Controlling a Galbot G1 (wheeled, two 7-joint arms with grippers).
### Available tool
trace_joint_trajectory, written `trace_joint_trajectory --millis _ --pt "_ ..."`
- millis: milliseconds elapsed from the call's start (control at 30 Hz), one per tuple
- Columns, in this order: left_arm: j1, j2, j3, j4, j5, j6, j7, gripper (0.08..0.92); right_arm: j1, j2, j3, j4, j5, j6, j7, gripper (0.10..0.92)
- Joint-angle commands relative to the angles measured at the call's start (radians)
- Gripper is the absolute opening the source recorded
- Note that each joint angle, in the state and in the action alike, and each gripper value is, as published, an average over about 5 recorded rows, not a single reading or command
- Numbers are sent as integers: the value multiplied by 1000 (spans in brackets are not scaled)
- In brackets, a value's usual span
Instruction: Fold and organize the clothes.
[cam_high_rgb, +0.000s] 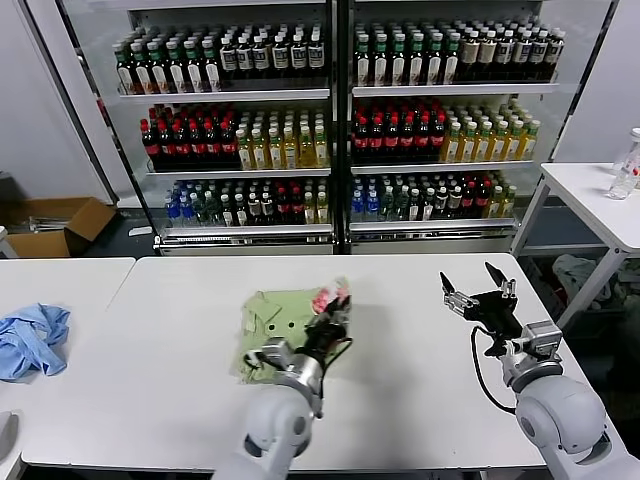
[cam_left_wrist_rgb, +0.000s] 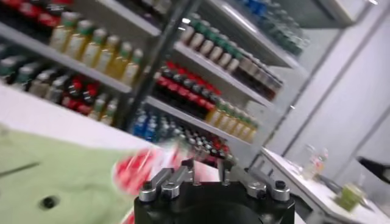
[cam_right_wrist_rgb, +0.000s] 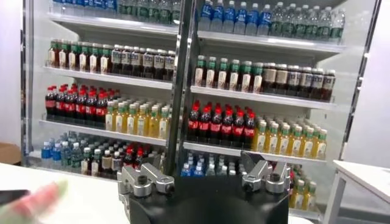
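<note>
The light green shirt (cam_high_rgb: 277, 322) lies mostly flat on the white table (cam_high_rgb: 170, 380), at its middle. The part with the red-and-white graphic (cam_high_rgb: 331, 297) is raised at the shirt's right edge. My left gripper (cam_high_rgb: 328, 326) is at that raised edge and looks shut on the shirt. In the left wrist view its fingers stand close together (cam_left_wrist_rgb: 206, 164), with green cloth (cam_left_wrist_rgb: 67, 182) and the red print (cam_left_wrist_rgb: 139, 168) right beside them. My right gripper (cam_high_rgb: 478, 290) is open and empty, held above the table's right side, apart from the shirt; it also shows in the right wrist view (cam_right_wrist_rgb: 204, 163).
A light blue cloth (cam_high_rgb: 30, 338) lies on a separate table at the left. A glass-door fridge full of bottles (cam_high_rgb: 335, 110) stands behind. A cardboard box (cam_high_rgb: 58, 224) is on the floor far left. A side table with a bottle (cam_high_rgb: 627, 166) is at the far right.
</note>
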Motion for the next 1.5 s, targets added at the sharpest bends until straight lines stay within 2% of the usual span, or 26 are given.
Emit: trace_joint_trajectory --millis 33,133,333,433,567,867,1000,1500 --pt "13 -63 81 -44 217 -52 33 364 87 19 -137 -82 65 -104 12 823" --pt "65 -15 -25 -124 149 -63 24 450 103 56 -246 -115 90 -146 35 823" --pt "144 193 -323 -209 15 -74 -18 623 239 135 -428 -211 172 -198 76 823" --pt "185 256 -441 -213 -36 -76 -29 710 302 162 -513 -275 178 -200 87 823" --pt "236 286 -514 -219 -62 -80 -32 800 350 203 -575 -349 194 -202 109 823" --pt "273 266 -513 -239 -67 -100 -22 822 376 228 -614 -456 255 -202 174 811" --pt "268 264 -495 -229 -65 -106 -25 823 374 218 -616 -456 273 -202 192 724" --pt "263 247 -432 -240 -42 -105 -24 822 338 113 -524 -446 226 -190 121 291"
